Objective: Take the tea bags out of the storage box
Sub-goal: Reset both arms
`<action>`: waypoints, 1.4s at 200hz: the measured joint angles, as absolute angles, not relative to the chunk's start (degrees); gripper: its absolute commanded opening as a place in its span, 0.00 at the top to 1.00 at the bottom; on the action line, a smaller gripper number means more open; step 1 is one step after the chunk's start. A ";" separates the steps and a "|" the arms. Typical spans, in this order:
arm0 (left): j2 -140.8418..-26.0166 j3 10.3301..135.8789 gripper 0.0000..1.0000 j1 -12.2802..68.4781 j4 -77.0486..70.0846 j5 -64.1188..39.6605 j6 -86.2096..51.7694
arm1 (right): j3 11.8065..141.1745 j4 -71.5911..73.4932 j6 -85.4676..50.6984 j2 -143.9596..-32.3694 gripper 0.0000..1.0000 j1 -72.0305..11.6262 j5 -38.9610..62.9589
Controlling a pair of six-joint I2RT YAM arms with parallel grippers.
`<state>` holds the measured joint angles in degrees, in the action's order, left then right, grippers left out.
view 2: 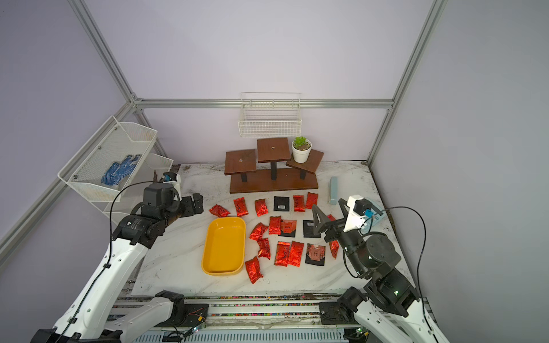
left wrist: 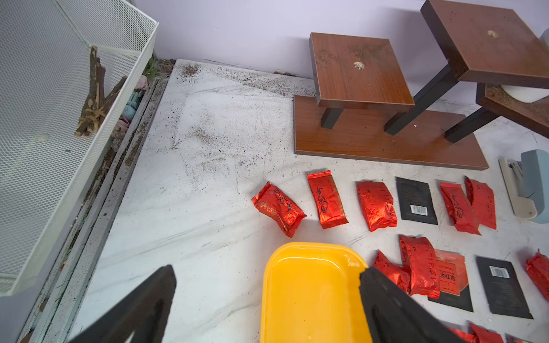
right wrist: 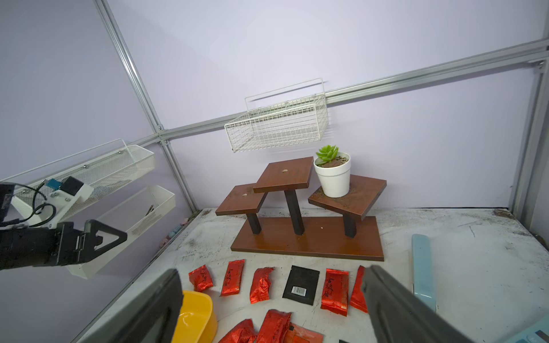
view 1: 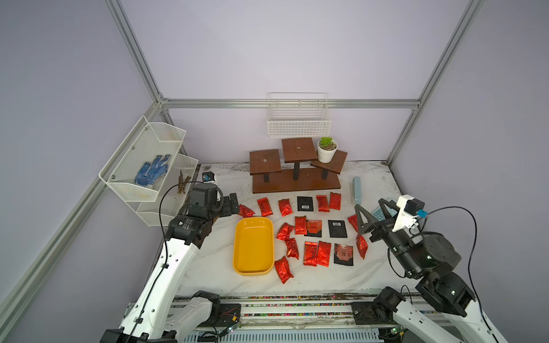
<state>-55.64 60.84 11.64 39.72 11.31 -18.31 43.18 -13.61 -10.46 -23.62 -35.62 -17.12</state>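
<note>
The yellow storage box (view 1: 253,246) (view 2: 224,246) lies on the marble table with nothing inside it. Tea bags are spread over the table behind it and to its right: crinkled red foil sachets (view 1: 264,206) (left wrist: 279,208) and flat black ones (view 1: 305,203) (right wrist: 301,285). My left gripper (view 1: 234,205) (left wrist: 267,270) hovers open just behind the box's far left corner, near one red sachet, holding nothing. At the right end of the spread my right gripper (view 1: 372,212) (right wrist: 271,270) is raised over the table, open and empty.
A wooden tiered stand (view 1: 294,175) with a potted plant (view 1: 326,150) stands at the back. A wire basket (view 1: 298,121) hangs on the back wall. Mesh shelves (view 1: 166,139) at the left hold a blue glove (view 1: 151,170). A pale blue stapler (view 1: 356,190) lies at the right.
</note>
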 measured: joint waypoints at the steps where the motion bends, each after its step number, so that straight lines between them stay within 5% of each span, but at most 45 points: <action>1: -55.40 60.49 0.00 11.66 39.51 11.35 -18.28 | 42.96 -13.50 -10.39 -23.51 0.01 -35.62 -17.21; 50: -38.28 35.38 0.00 11.64 20.51 14.39 -16.16 | 29.54 -1.04 -4.29 -29.32 0.01 -35.27 -27.03; 87: -35.70 23.68 0.00 11.64 8.95 18.96 -12.23 | 20.75 11.05 -3.18 -42.52 0.01 -28.42 -30.76; 162: -59.24 15.73 0.00 9.74 -18.35 25.21 -4.56 | 11.94 40.93 -3.73 -70.17 0.01 -15.22 -35.81; 280: -83.94 18.98 0.00 0.67 -52.18 15.20 -0.82 | 14.79 66.96 -0.78 -91.18 0.00 -9.72 -26.65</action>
<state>-83.94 18.98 0.67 -52.18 15.20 -0.82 14.79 66.96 -0.78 -91.18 -9.72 -26.65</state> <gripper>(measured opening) 0.993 0.997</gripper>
